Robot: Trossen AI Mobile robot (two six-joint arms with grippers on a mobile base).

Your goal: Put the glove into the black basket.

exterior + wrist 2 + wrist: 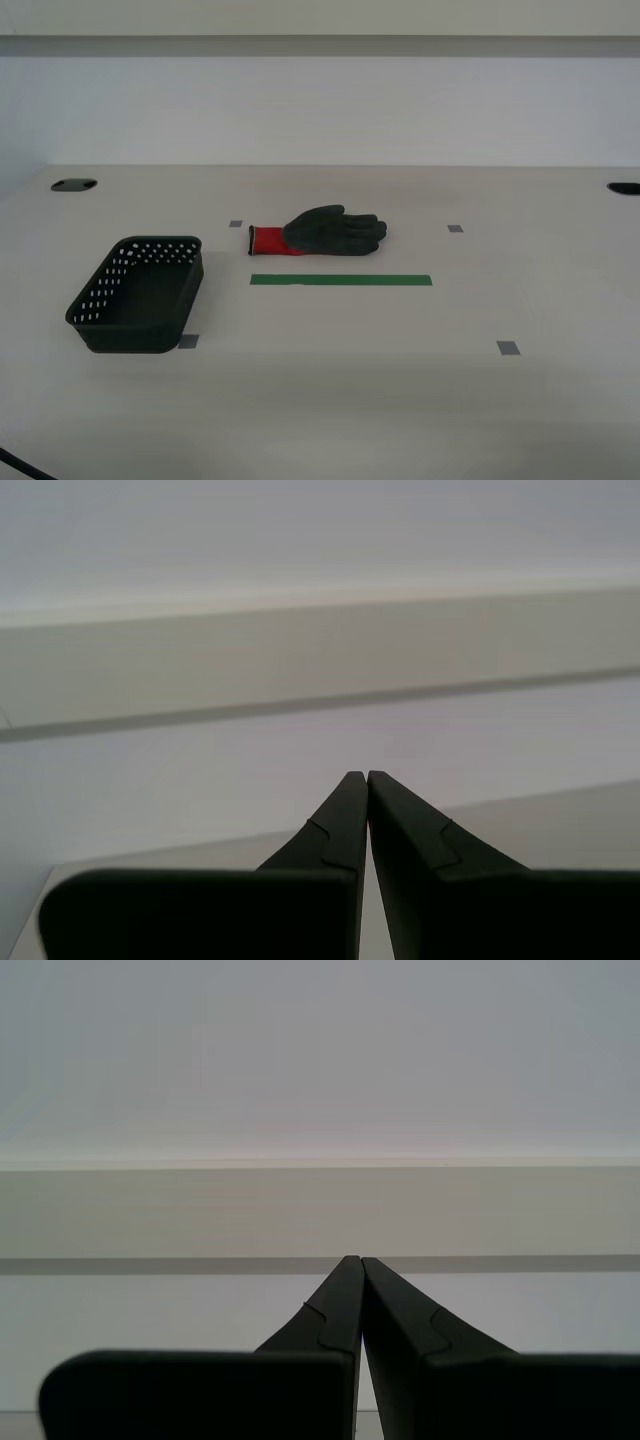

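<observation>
The pale, flat tabletop (400, 400) carries the small black perforated plastic basket (137, 293) at the exterior view's left. The dark grey coated glove with a red knit cuff (320, 232) lies flat, well apart, beyond a green tape strip (341, 280). It looks soft and light; pinching mid-palm seems safest. My first gripper (360, 1262) and my second gripper (366, 777) are pressed together, empty.

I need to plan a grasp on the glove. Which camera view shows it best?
The exterior view: the glove lies flat on the table, red cuff toward the black basket, just behind the green tape strip. Neither wrist view shows it; each shows only its own shut end effector, my first gripper and my second gripper, facing the wall.
</observation>
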